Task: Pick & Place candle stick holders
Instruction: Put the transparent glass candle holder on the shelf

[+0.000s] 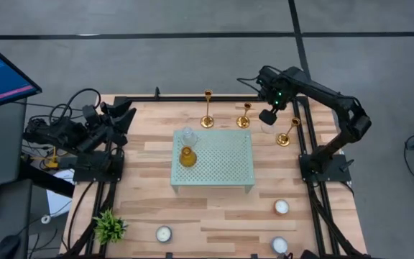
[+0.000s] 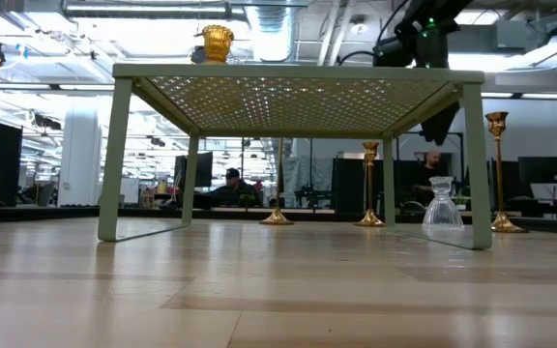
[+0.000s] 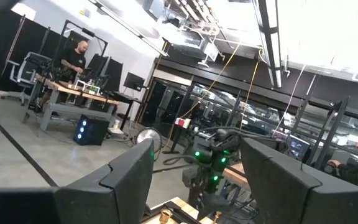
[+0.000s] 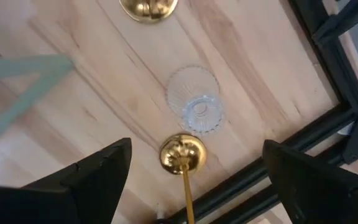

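My right fingers (image 1: 271, 115) hang spread and empty above the far right part of the worktop (image 1: 221, 208), well clear of everything below. Looking down past them I see a clear ribbed glass cup (image 4: 194, 99) standing between two gold round bases, and the nearer candle stick holder (image 4: 183, 155) rises straight toward me, its shiny stem between my two dark fingers (image 4: 98, 174) but not touching either.

Three candle stick holders stand upright along the far edge: the tall one (image 1: 208, 109) behind the stand, the shorter one (image 1: 245, 115) to its right, and the third (image 1: 287, 132) nearest the right edge. All are thin polished gold metal with a round foot and a small cup on top.

A pale green perforated metal stand (image 1: 221, 162) sits mid-worktop on four legs and crowds the space just in front of the holders. On its top, by the left edge, rest an amber glass cup (image 1: 187, 157) and a clear glass one (image 1: 187, 135) behind it. White tealight candles (image 1: 282, 207) lie near the front edge, and a small green plant (image 1: 110, 226) sits at the front left corner.

My left fingers (image 1: 121, 115) wait off the worktop's far left corner, parted with nothing between them.

The worktop is light wood planking in a black frame. Beyond it is an open workshop with grey floor, monitors, desks and seated people (image 2: 232, 184).
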You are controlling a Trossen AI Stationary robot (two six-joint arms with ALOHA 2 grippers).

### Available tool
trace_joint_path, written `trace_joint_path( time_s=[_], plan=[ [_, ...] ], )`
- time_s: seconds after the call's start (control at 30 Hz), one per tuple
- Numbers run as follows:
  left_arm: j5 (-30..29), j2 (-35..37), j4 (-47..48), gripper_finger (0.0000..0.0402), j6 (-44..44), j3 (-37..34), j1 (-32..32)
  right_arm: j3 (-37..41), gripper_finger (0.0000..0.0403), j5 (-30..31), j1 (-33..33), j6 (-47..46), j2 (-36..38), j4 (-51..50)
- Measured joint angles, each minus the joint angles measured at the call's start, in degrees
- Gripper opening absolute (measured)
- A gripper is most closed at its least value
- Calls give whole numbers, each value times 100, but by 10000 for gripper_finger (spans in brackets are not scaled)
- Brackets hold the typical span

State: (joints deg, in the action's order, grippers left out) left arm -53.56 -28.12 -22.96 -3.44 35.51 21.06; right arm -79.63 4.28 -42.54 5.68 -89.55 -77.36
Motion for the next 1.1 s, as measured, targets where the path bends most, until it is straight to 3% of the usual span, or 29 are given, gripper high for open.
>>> trace_joint_path(
  time_s=[0.77, 1.1],
  plan=[
    [0, -9, 0, 240, 245, 0, -2, 1543, 353, -302, -393, 334, -71, 1491],
    [-74, -11, -2, 240, 245, 0, -2, 1750, 338, -294, -404, 468, -71, 1812]
  ],
)
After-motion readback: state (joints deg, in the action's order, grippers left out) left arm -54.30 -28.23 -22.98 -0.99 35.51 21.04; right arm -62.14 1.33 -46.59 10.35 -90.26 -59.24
